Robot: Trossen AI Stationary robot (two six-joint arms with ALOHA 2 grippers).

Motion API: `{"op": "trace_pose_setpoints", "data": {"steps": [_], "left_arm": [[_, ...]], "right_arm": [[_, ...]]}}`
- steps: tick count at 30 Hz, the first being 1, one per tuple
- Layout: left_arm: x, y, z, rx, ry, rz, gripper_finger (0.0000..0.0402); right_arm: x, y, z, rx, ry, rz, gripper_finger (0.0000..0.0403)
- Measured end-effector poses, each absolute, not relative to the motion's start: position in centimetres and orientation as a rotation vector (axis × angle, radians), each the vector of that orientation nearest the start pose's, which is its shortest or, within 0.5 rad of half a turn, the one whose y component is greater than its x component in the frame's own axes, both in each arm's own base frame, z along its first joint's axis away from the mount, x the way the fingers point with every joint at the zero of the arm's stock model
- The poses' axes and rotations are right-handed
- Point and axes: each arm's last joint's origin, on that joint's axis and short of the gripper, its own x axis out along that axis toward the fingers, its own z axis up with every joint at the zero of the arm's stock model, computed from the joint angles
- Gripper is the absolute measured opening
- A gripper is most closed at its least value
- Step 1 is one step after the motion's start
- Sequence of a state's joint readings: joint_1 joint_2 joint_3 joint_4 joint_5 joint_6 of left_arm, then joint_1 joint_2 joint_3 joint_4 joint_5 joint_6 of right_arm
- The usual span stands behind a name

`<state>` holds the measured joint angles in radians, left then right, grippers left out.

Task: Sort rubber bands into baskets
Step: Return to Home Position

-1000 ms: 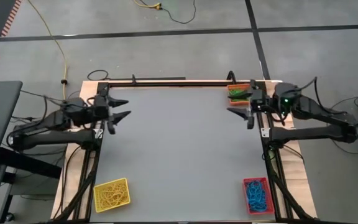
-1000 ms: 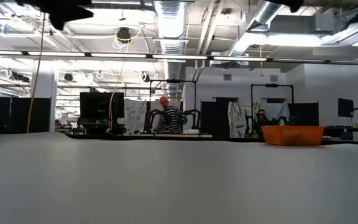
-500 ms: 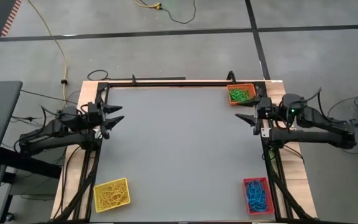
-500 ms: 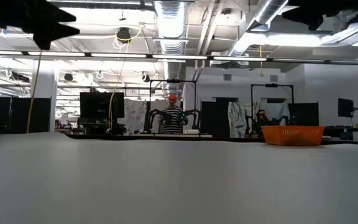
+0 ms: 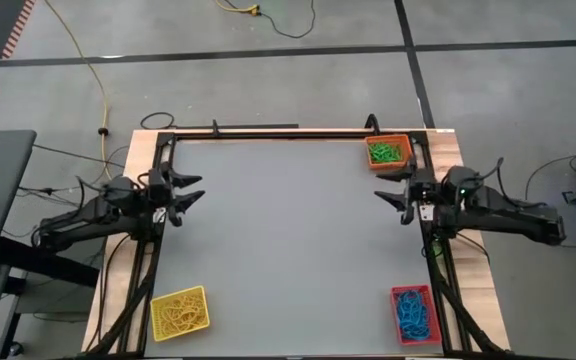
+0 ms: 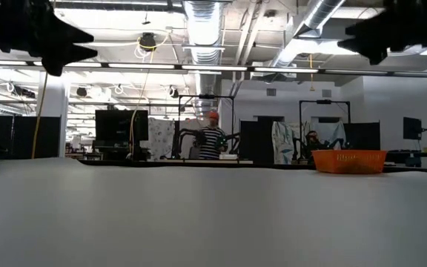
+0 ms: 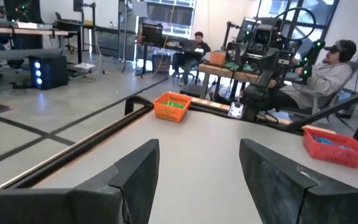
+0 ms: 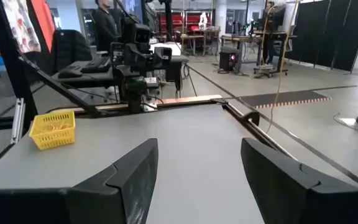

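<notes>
Three containers on grey bench (image 5: 288, 240), all at its corners; high view used for placing.

1. Yellow basket (image 5: 154, 318): lower-left corner, left-arm side. Holds yellow bands (image 5: 180, 314), a tangled heap.
2. Orange basket (image 5: 389, 139): upper-right corner, right-arm side. Holds green bands (image 5: 388, 153).
3. Red basket (image 5: 414, 289): lower-right corner, right-arm side. Holds blue bands (image 5: 414, 316).

All bands seen lie inside baskets, one colour per basket.

Arms, qty 2:
- Left gripper (image 5: 198, 188): at bench's left edge, abt mid-length, raised above surface. Fingers (image 7: 135, 180) spread apart, gripping no item, aimed across bench twd right arm.
- Right gripper (image 5: 383, 186): at bench's right edge, near orange basket but apart from it, raised. Fingers (image 8: 132, 180) spread apart, gripping no item, aimed twd left arm.
- Grippers well apart; in low view both show as dark shapes high over the bench.

Misc.:
- Yellow cable (image 5: 80, 62): on floor beyond bench's upper-left corner.
- Person in striped top (image 6: 212, 141): far back in room, low view.
- Seated person (image 7: 331, 71) w/ cap: beyond bench, left wrist view.
</notes>
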<state>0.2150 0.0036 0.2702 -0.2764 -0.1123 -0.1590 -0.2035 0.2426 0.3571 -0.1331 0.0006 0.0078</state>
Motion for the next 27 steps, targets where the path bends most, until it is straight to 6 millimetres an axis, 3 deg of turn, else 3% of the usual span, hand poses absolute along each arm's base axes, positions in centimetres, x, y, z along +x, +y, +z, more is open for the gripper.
{"op": "trace_pose_setpoints", "data": {"steps": [15, 21, 27], "left_arm": [[8.3, 2.0, 20.1, -0.143, -0.02, 0.289, 0.0212], [8.4, 2.0, 19.7, -0.124, -0.002, 0.275, 0.0212], [8.5, 1.9, 19.6, -0.107, 0.015, 0.25, 0.0212]], "right_arm": [[9.8, -2.0, 18.9, 0.077, -0.072, -0.201, 0.026], [9.7, -2.0, 17.4, 0.1, -0.08, -0.2, 0.026], [9.5, -2.0, 17.2, 0.118, -0.076, -0.199, 0.026]]}}
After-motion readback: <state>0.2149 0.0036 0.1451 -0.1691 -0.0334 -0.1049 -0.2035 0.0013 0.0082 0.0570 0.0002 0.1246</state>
